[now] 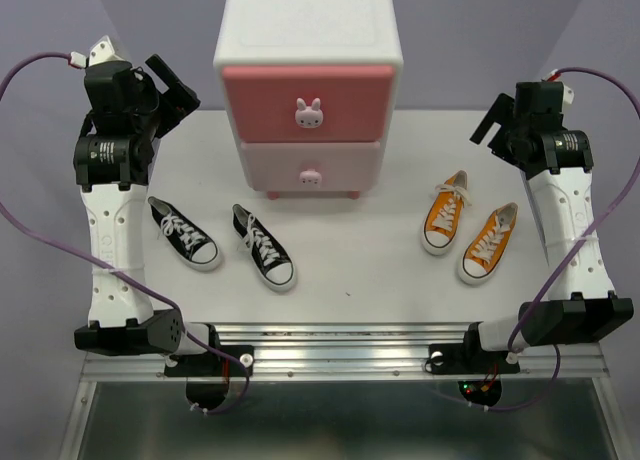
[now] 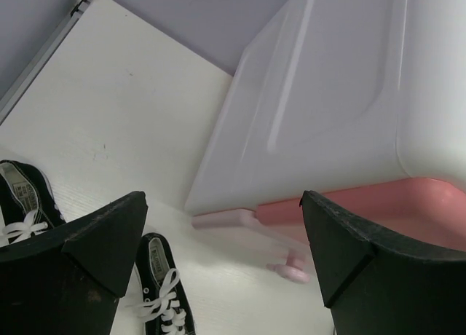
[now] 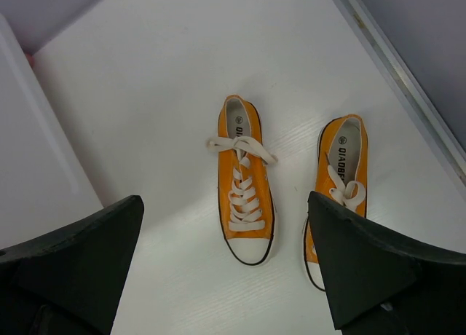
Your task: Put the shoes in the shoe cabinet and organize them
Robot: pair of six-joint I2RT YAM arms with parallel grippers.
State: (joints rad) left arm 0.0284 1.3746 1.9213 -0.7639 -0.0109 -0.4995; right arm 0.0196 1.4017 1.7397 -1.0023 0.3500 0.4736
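Note:
The white shoe cabinet (image 1: 308, 25) stands at the back centre with its darker pink upper drawer (image 1: 305, 100) and paler lower drawer (image 1: 310, 165) both closed. Two black shoes (image 1: 184, 233) (image 1: 263, 246) lie left of centre, two orange shoes (image 1: 446, 212) (image 1: 488, 243) right of centre. My left gripper (image 1: 175, 90) hovers open, high at the cabinet's left side; its wrist view shows the cabinet (image 2: 328, 95), a black shoe (image 2: 164, 295) and the open left gripper (image 2: 222, 240). My right gripper (image 1: 492, 125) hovers open above the orange shoes (image 3: 244, 182) (image 3: 341, 167), nothing between the right gripper (image 3: 226, 255) jaws.
The white tabletop (image 1: 350, 270) ends in a metal rail (image 1: 340, 345) at the near edge, where both arm bases sit. Purple cables loop beside each arm. A grey backdrop rises behind the cabinet.

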